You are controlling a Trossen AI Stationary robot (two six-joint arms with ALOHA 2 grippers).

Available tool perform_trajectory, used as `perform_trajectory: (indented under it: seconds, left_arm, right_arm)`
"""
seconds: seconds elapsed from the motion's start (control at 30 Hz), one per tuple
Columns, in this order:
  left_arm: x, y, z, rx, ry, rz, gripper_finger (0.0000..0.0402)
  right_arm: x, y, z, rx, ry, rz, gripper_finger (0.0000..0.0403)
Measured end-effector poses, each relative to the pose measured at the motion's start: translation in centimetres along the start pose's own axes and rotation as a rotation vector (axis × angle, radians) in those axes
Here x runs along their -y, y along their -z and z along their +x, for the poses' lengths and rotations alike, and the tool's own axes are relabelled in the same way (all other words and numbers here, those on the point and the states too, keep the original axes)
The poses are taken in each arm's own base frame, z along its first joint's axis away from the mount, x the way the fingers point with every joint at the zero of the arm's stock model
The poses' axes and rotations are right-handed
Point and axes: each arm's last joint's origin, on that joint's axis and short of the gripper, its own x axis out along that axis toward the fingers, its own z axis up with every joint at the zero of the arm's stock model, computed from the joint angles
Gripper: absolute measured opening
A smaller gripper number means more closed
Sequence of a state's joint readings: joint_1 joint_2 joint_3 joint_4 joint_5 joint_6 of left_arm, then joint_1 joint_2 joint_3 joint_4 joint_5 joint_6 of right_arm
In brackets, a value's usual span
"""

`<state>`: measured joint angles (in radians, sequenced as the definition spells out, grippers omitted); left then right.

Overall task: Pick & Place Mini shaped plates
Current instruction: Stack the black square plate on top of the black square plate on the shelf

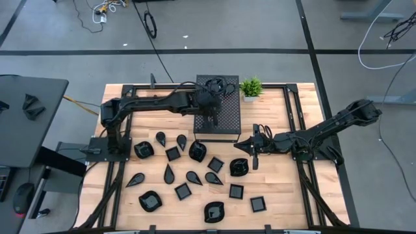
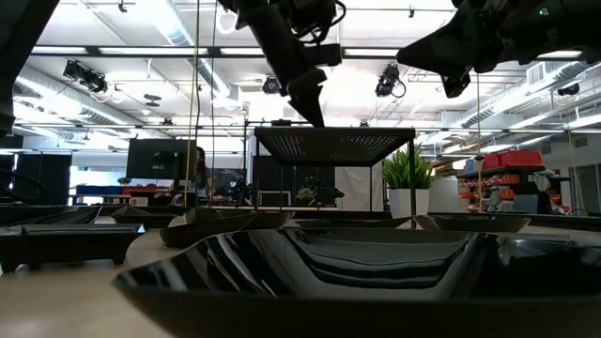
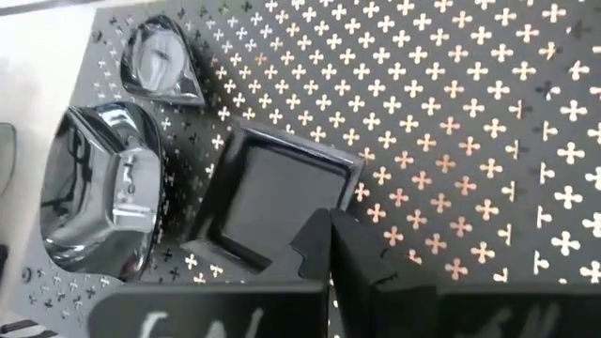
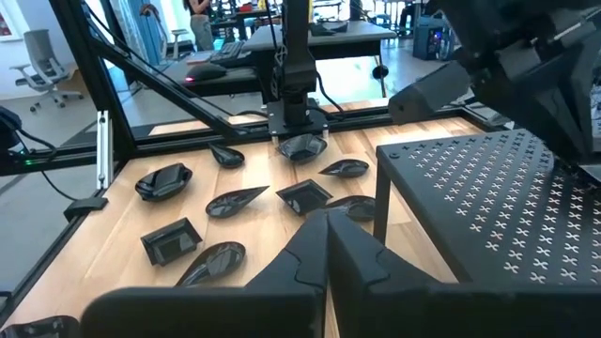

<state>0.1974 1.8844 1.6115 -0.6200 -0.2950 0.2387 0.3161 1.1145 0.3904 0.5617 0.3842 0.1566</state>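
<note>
Several mini shaped plates, glossy black, lie spread over the wooden table, among them a rounded one (image 1: 143, 150), a square one (image 1: 172, 153) and a teardrop (image 1: 169, 173). Three more rest on top of the black perforated box (image 1: 221, 97): a square (image 3: 272, 202), a rounded one (image 3: 99, 192) and a teardrop (image 3: 164, 61). My left gripper (image 3: 327, 235) is shut with nothing between its fingers, slanting down over the box top, its tips by the square plate's corner. My right gripper (image 4: 327, 225) is shut and empty, above the table right of the box (image 1: 239, 144). My left gripper's shut tips stand over the near corner (image 3: 305, 239) of the square plate on the box, coming slanting down from the table's left. Whether they touch the plate or the box top, I cannot tell.
A small green potted plant (image 1: 251, 86) stands at the box's far right corner. Black frame rails (image 1: 292, 123) run along the table's sides. A rounded plate (image 1: 239, 167) lies just below my right gripper. People and desks show in the room beyond the table.
</note>
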Motion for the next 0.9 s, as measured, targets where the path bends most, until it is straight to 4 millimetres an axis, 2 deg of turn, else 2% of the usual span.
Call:
perform_trajectory:
  seconds: [0.1, 0.23, 0.3, 0.4, 0.5, 0.6, 0.9]
  left_arm:
    - [0.4, -0.3, -0.9, 0.012, -0.052, 0.010, 0.0013]
    - [0.3, -0.9, -3.7, 0.005, -0.161, 0.015, 0.0013]
    - [0.1, -0.8, -5.0, -0.011, -0.182, -0.010, 0.0010]
    - [-0.7, 0.0, -5.8, -0.058, -0.183, -0.072, 0.0004]
    - [-2.1, 1.2, -5.4, -0.149, -0.189, -0.136, 0.0005]
    - [-2.9, 2.3, -4.1, -0.172, -0.148, -0.182, 0.0007]
    - [-2.4, 3.8, -0.8, -0.079, -0.037, -0.243, 0.0004]
  right_arm:
    - [0.0, 0.0, 0.0, 0.000, 0.000, 0.000, 0.0008]
    - [0.0, 0.0, 0.0, -0.001, 0.000, -0.001, 0.0008]
    - [0.0, 0.0, 0.0, -0.001, 0.000, -0.001, 0.0008]
    - [0.0, 0.0, 0.0, -0.001, 0.000, -0.001, 0.0008]
    - [0.0, 0.0, 0.0, -0.001, 0.000, -0.001, 0.0008]
    - [0.0, 0.0, 0.0, -0.001, 0.000, -0.001, 0.0008]
    - [0.0, 0.0, 0.0, 0.000, 0.000, -0.001, 0.0008]
